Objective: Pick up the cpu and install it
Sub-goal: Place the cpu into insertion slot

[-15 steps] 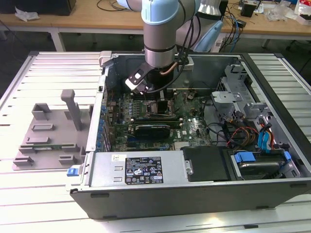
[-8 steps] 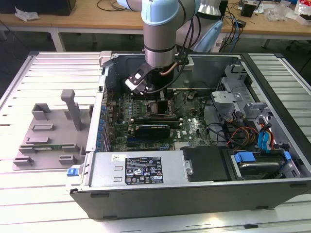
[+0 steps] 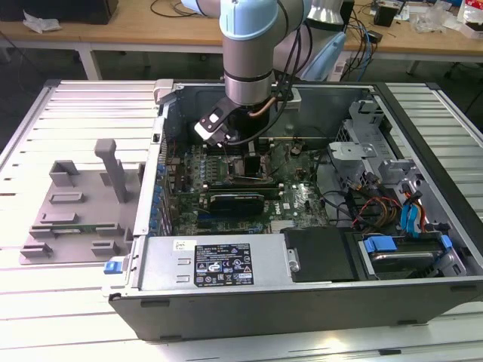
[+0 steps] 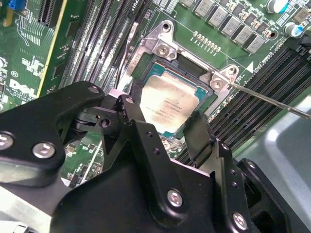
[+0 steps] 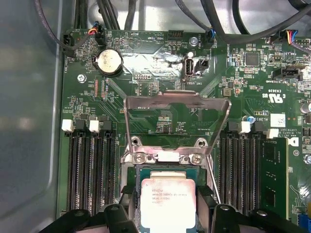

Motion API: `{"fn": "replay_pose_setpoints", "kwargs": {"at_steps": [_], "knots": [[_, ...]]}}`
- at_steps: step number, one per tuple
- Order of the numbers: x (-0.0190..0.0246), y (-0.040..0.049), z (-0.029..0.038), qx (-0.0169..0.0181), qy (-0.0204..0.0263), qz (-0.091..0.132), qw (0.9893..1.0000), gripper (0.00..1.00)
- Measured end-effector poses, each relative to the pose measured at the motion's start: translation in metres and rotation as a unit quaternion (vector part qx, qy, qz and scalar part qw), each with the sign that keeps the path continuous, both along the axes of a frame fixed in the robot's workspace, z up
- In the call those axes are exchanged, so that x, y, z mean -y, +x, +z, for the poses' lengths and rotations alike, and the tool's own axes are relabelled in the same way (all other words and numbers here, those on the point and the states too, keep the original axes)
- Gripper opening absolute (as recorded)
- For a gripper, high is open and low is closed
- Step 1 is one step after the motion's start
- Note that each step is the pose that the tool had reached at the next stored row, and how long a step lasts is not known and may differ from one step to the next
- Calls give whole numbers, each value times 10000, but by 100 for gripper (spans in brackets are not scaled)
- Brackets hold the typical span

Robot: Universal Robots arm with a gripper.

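Claw [image 4: 163,116] spread, fingers straddling cpu [image 4: 167,99] lying in motherboard socket [image 4: 163,48]; retention frame [image 5: 175,99] flipped open.

Exterior view: you look down from high and some way off at the whole open computer case [image 3: 302,302], with the arm [image 3: 249,53] at centre.
First wrist view: you face almost straight down, close over the motherboard [image 5: 146,97] and cpu socket [image 5: 165,158].
Second wrist view: even nearer, slanting past the gripper [image 4: 165,124].
Shared: both wrist views take in the cpu [image 5: 167,201] [image 4: 167,104] and the memory slots [image 5: 90,170] [image 4: 252,107].
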State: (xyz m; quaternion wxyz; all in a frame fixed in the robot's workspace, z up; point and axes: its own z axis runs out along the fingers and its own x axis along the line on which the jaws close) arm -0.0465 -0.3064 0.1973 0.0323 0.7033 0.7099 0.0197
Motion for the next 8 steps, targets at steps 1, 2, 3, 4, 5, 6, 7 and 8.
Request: {"fn": "replay_pose_setpoints", "kwargs": {"at_steps": [1,2,3,4,5,6,7,8], "knots": [[0,0,0,0,2,-2,10000,61],[0,-1,1,0,7,-4,10000,61],[0,-1,0,0,16,-7,10000,61],[1,-1,0,0,17,-8,10000,61],[1,-1,-1,-1,17,-9,10000,61],[0,-1,-1,0,17,-9,10000,61],[1,-1,-1,0,17,-9,10000,61],[0,-1,-2,0,18,-9,10000,62]]}}
